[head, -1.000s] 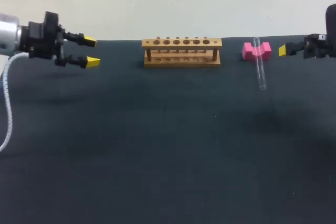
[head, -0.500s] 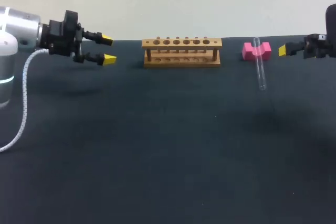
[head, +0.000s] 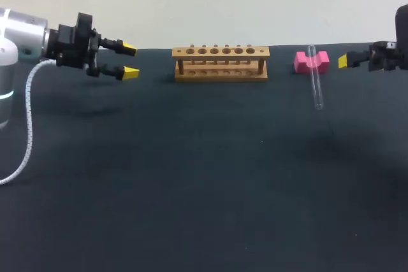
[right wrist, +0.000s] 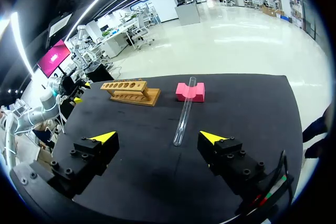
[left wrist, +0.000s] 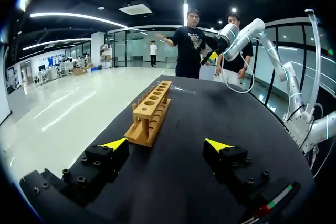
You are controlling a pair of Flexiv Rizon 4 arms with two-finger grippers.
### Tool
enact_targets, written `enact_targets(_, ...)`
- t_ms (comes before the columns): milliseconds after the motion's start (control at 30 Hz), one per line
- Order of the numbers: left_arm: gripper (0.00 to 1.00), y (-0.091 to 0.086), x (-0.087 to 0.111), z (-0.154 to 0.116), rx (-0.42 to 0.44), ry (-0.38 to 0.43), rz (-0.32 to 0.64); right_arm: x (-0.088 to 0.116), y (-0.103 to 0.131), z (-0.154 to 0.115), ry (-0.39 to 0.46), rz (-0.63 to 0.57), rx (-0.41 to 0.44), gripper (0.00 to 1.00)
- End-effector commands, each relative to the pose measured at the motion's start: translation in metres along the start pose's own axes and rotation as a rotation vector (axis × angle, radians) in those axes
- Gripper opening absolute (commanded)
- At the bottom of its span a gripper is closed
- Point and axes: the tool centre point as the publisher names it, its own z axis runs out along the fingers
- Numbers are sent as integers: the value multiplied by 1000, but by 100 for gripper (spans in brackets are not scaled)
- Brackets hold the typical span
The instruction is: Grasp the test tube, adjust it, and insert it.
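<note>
At nine o'clock the left gripper (head: 127, 60) hangs, fingers wide, holding nothing. The rack (head: 220, 63) stands at twelve. At two the test tube (head: 315, 85) leans on a pink block (head: 301, 62), likely for easy grabbing. The right gripper (right wrist: 157, 137) sits at three, fingers wide too.

- A dark counter (head: 204, 189) fills the frame from the upper edge's pale wall down to the bottom.
- A wooden rack (head: 220, 64) stands upper centre.
- A pink block (head: 301, 63) sits upper right.
- A clear test tube (head: 315, 81) rests across the block, its lower end on the counter.
</note>
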Motion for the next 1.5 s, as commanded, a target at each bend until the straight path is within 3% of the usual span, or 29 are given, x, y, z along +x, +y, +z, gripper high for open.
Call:
enact_targets(33, 100, -1, 1, 0, -2, -3, 2, 0, 1, -1, 1, 0, 3, 100)
enact_targets(333, 100, -1, 1, 0, -2, -3, 2, -1, 2, 5, -17, -6, 13, 100)
enact_targets(833, 100, -1, 1, 0, -2, -3, 2, -13, 13, 46, -81, -27, 232, 100)
enact_targets(1233, 100, -1, 1, 0, -2, -3, 2, -26, 6, 74, -162, 60, 314, 100)
enact_targets(1500, 100, -1, 1, 0, -2, -3, 2, -24, -5, 83, -232, 234, 357, 100)
